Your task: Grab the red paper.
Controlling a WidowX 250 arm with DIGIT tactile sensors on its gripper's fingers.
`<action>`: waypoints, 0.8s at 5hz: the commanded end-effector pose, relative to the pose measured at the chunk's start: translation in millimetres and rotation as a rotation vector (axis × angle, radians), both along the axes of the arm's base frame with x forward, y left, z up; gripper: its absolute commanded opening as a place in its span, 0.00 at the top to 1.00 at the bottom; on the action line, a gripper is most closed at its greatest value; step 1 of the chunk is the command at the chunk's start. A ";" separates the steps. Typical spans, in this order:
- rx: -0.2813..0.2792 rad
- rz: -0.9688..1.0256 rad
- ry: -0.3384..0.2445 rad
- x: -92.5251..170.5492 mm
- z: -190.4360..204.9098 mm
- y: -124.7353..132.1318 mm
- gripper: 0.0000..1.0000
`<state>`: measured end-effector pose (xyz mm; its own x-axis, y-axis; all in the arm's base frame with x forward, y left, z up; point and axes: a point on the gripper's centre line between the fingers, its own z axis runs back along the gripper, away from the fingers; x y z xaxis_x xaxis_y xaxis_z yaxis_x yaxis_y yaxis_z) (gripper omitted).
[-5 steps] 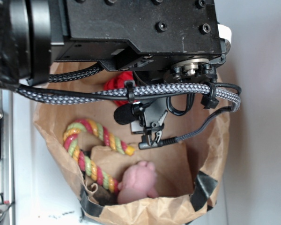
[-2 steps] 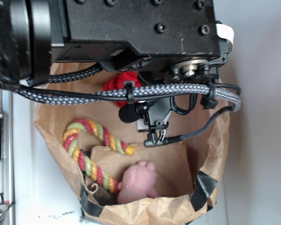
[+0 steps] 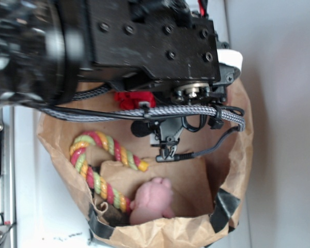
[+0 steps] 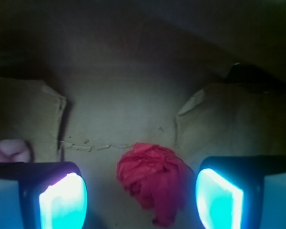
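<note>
Paper bag (image 3: 237, 170), red paper (image 4: 152, 183) between claw (image 4: 140, 198) pads

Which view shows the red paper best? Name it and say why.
The wrist view: the red paper lies in plain sight between the open tool's fingers, its folds visible on the brown paper floor. In the exterior view only a small red patch shows, mostly hidden behind the arm and cable.

"Can you read any words or numbers here?"

"No. The brown paper bag (image 3: 232, 155) has no writing on it. The black robot arm (image 3: 144, 41) has only screws, no letters I can read."
</note>
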<state>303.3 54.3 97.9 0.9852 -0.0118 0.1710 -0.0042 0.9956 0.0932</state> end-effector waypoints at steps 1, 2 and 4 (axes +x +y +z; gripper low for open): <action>0.057 -0.004 -0.023 6.1 -2.8 9.8 0.00; 0.126 -0.045 -0.016 6.7 -14.4 13.6 0.00; 0.303 -0.211 -0.033 3.2 -13.5 30.3 0.00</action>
